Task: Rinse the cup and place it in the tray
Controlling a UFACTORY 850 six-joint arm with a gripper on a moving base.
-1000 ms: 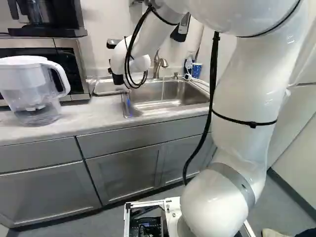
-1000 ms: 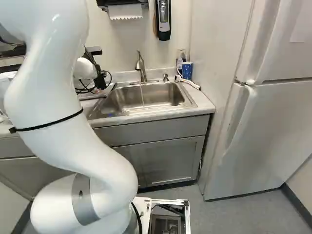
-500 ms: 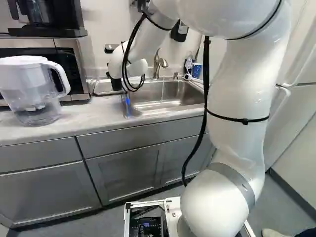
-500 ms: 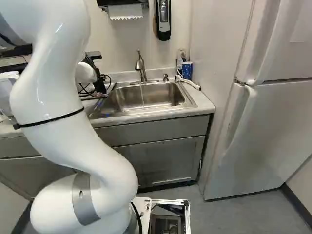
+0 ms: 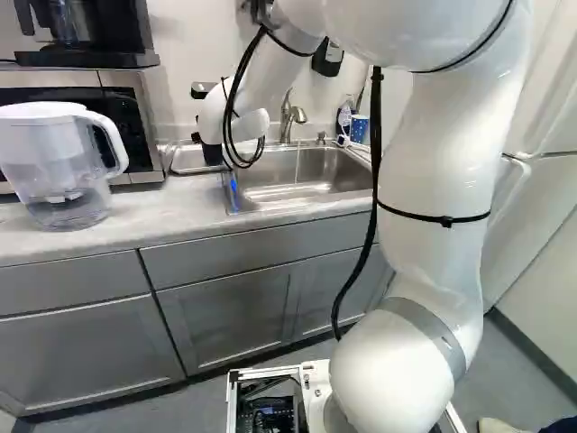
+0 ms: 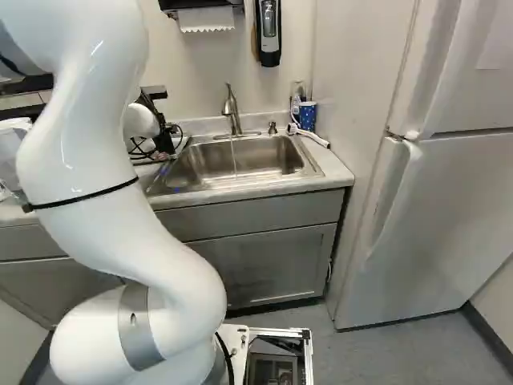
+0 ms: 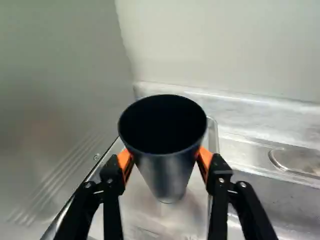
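Far back by the counter, my gripper (image 5: 213, 153) shows as a small dark shape over the metal tray (image 5: 187, 162) left of the sink. Seen from the wrist, the gripper (image 7: 165, 159) has its orange pads against both sides of a dark, tapered metal cup (image 7: 167, 175), just under the rim. The cup is upright with its mouth towards the camera. Its base is over the tray (image 7: 214, 137); whether it rests on the tray's floor I cannot tell.
A thin stream runs from the faucet (image 6: 232, 112) into the sink (image 6: 200, 164). Behind the sink's right corner is a blue cup (image 6: 308, 116). A water pitcher (image 5: 63, 167) stands on the counter before a microwave (image 5: 126, 113). A refrigerator (image 6: 441, 216) stands at the right.
Over the last second the upper arm has shifted left in the left base view, and the wrist has moved slightly left and down. Since half a second ago it has hardly moved. The base has stayed put.
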